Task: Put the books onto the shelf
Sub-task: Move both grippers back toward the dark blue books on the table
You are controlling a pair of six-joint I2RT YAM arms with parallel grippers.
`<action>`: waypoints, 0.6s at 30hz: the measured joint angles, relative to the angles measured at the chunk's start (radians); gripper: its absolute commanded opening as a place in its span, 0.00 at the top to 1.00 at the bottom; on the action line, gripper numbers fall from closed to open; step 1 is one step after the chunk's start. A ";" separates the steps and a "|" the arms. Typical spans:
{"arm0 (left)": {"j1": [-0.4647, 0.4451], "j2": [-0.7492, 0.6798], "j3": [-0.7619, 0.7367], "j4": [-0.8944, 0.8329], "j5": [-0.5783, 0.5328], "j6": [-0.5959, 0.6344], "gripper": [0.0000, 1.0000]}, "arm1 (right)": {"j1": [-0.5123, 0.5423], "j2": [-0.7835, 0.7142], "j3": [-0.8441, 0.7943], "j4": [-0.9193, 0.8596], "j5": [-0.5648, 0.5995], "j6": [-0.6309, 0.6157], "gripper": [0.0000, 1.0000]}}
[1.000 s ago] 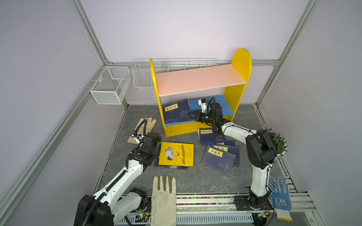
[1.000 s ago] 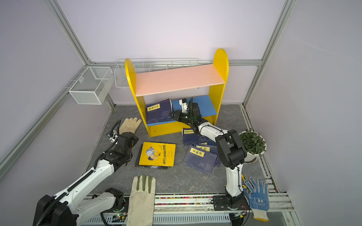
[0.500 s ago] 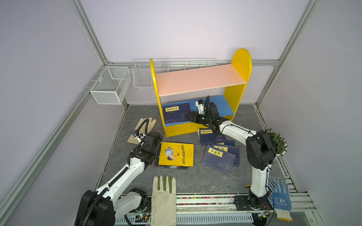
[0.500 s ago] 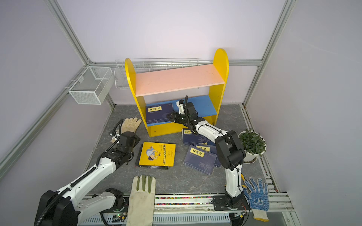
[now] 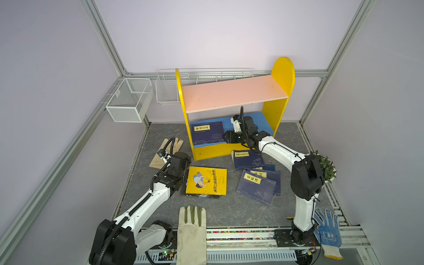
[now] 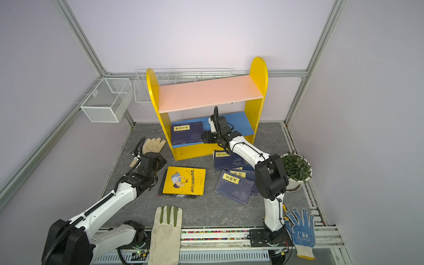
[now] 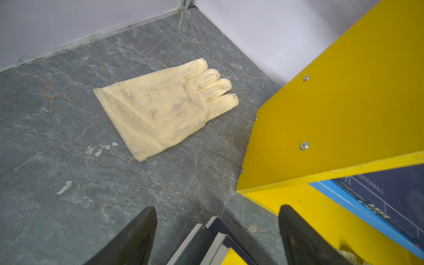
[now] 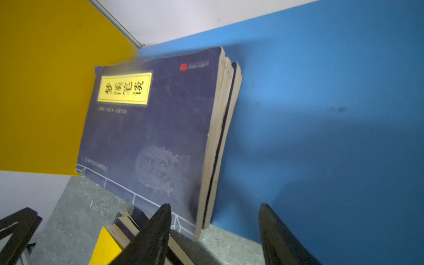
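Two navy paperback books (image 8: 149,128) are shown stacked flat at the left end of the blue lower board (image 5: 263,124) of the two-tier shelf with yellow round-topped side panels (image 5: 282,75). The right gripper (image 8: 215,205) is held just beside their right edge, its fingers spread and nothing pinched. On the table, a bright yellow book with a cartoon figure (image 5: 206,181) is laid on at least one dark book (image 7: 198,243). Over its far left corner the left gripper (image 7: 216,210) is poised, likewise spread and empty. At least three further navy books (image 5: 257,185) are overlapped in a loose pile to the right, one partly masked by the right arm (image 5: 280,151).

Three gloves are counted:
- a cream glove (image 7: 165,110) left of the shelf, crossed in both top views by the left arm's cable (image 5: 169,144);
- a white canvas glove (image 5: 191,231) at the front rail (image 5: 241,231);
- a blue-dotted knit glove (image 5: 328,231) at the front right.

One potted green plant (image 6: 296,169) is set at the right edge. Two white wire baskets (image 5: 128,103) are hung on the walls. The surface is a grey stone-patterned table top (image 5: 229,213), enclosed by lilac walls (image 5: 206,34).
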 measured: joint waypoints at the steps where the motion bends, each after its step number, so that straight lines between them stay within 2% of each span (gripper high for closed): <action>1: -0.001 0.007 0.003 0.012 0.017 0.023 0.17 | 0.000 -0.021 -0.030 0.000 0.002 -0.006 0.36; 5: -0.026 0.040 0.016 0.072 0.090 0.146 0.17 | -0.011 -0.162 -0.202 0.004 0.014 -0.013 0.36; 10: -0.137 0.113 0.043 0.151 0.184 0.333 0.17 | -0.067 -0.360 -0.394 -0.027 0.073 0.033 0.35; 18: -0.315 0.334 0.190 0.222 0.407 0.618 0.15 | -0.255 -0.608 -0.668 -0.287 0.121 0.110 0.32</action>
